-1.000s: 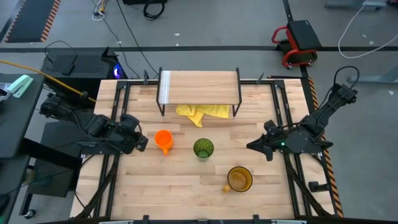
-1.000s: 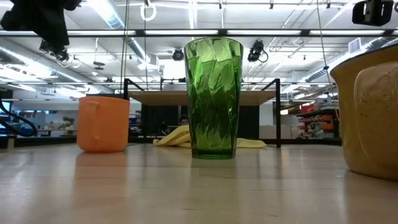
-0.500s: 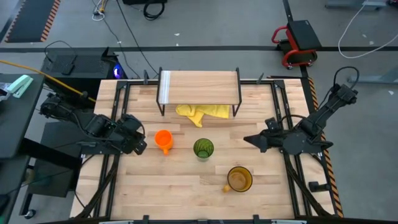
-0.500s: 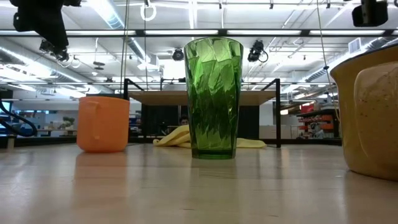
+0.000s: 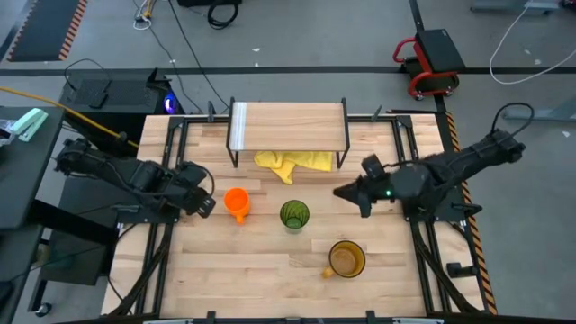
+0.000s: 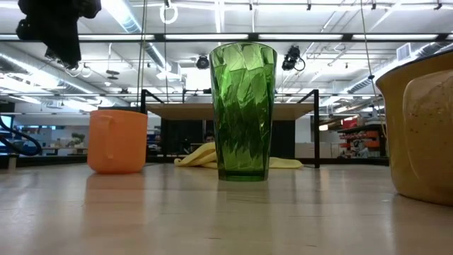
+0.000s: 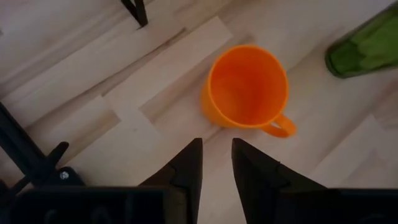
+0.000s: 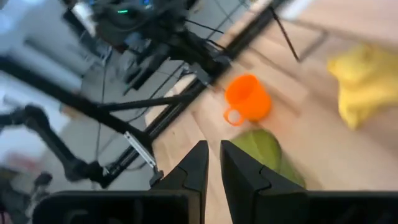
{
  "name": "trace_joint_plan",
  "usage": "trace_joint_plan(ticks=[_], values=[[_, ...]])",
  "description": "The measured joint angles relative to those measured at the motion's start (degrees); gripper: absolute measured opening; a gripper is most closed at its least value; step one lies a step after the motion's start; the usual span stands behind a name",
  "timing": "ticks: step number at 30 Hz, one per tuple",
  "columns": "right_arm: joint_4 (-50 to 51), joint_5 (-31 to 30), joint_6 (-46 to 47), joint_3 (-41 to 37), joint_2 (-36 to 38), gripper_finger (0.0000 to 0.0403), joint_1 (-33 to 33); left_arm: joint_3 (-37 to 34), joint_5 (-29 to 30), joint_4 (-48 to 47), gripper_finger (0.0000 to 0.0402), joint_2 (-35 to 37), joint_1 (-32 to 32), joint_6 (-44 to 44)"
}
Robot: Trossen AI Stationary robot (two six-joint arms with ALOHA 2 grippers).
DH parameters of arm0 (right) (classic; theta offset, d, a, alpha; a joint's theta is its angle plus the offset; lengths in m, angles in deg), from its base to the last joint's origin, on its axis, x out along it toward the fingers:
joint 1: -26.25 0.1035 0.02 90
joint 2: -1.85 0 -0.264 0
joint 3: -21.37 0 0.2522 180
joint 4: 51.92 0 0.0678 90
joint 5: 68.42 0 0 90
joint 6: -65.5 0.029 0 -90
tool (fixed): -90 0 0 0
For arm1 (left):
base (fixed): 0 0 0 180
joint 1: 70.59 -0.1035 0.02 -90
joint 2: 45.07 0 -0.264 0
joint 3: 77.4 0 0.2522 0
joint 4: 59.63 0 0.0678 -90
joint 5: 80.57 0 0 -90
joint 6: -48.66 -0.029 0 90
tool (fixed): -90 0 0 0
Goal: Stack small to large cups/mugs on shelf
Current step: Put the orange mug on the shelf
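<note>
The small orange mug [image 5: 236, 202] stands upright on the table, handle toward the near edge. The dark green tumbler [image 5: 294, 215] stands to its right. The amber mug [image 5: 346, 259] sits nearer the near edge. The shelf [image 5: 288, 126] stands empty at the far side. My left gripper [image 5: 205, 203] hovers part open just left of the orange mug [image 7: 247, 93], above table height. My right gripper [image 5: 340, 192] is slightly open, in the air right of the tumbler [image 8: 267, 155], pointing left.
A crumpled yellow cloth [image 5: 292, 163] lies under and just in front of the shelf, between its black legs. Black frame rails run along the table's left and right edges. Bare wood lies between the cups and the near edge.
My right gripper has swung toward the table's left and slightly toward the far edge, rising higher above the table. My left gripper has edged a little toward the orange mug. The cups have stayed where they were.
</note>
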Motion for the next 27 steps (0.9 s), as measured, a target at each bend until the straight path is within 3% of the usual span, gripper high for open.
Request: trace_joint_plan(ticks=[13,19,27], values=[[19.8,16.0,-18.4,26.8,-19.7,0.0071,-10.0,0.0,-0.2,0.4,0.0095,0.0,-1.3,3.4],[24.6,17.6,-26.0,37.1,-29.8,0.0118,-13.0,0.0,-0.2,0.4,0.009,0.0,-1.2,3.5],[25.2,19.3,-27.0,47.5,-39.0,0.0155,-17.1,0.0,-0.2,0.4,0.0083,0.0,-1.2,3.5]])
